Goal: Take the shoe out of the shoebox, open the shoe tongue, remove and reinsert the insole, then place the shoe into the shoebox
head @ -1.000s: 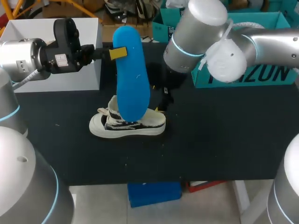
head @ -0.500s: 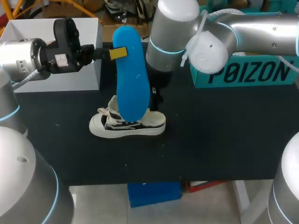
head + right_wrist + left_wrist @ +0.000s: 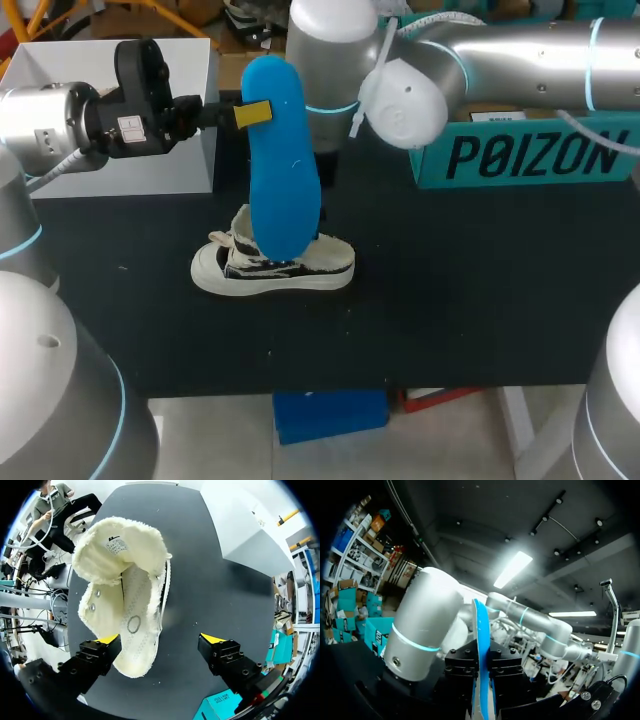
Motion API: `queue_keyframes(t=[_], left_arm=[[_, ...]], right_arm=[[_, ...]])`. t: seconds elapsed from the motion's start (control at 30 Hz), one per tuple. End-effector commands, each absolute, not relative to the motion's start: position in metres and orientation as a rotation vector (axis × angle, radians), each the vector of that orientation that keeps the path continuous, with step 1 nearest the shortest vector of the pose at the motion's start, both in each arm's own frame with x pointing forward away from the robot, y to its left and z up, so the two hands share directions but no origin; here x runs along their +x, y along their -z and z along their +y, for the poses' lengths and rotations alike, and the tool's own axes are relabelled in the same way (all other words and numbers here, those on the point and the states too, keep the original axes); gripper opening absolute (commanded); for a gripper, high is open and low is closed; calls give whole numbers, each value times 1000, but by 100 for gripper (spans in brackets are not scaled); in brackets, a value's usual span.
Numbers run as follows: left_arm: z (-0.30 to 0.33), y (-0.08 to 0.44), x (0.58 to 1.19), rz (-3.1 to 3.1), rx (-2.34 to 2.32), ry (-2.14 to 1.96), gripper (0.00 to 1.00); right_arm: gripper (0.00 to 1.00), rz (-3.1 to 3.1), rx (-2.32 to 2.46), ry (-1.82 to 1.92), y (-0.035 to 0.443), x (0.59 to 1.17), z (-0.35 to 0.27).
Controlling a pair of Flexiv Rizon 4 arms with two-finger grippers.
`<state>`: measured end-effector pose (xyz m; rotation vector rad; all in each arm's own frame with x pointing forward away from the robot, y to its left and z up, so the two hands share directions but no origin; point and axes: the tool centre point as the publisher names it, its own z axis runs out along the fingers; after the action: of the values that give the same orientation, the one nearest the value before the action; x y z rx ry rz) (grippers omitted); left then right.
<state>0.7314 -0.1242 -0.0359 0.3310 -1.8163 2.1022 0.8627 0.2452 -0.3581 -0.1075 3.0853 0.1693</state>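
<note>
A blue insole (image 3: 282, 160) hangs upright over the shoe, with my left gripper (image 3: 255, 113) shut on its upper part. The left wrist view shows the insole (image 3: 480, 645) edge-on between the gripper's black pads. The cream canvas shoe (image 3: 272, 265) with dark side patterning stands on the black table. From above, the shoe (image 3: 125, 595) has its tongue pulled wide and its fleecy lining showing. My right gripper (image 3: 160, 638) hovers open above the shoe, one finger beside its end. In the head view my right arm (image 3: 400, 90) reaches past the middle, its fingers hidden behind the insole.
A white open box (image 3: 120, 110) stands at the back left. The teal shoebox (image 3: 530, 150) stands at the back right. The table's front edge (image 3: 300, 385) lies well clear of the shoe.
My right arm has swung left across the table, from beside the shoe's heel to behind the insole. The left arm, insole and shoe have stayed put.
</note>
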Motion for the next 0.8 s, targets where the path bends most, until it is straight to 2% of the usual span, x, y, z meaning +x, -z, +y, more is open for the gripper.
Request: queue_keyframes(t=[0.03,0.8], left_arm=[[-125,37,731,-1816,330,-2104,0],[-125,37,731,-1816,330,-2104,0]], right_arm=[[100,3117,-119,-115,367,872,261],[100,3163,-99,-186,412,865,277]])
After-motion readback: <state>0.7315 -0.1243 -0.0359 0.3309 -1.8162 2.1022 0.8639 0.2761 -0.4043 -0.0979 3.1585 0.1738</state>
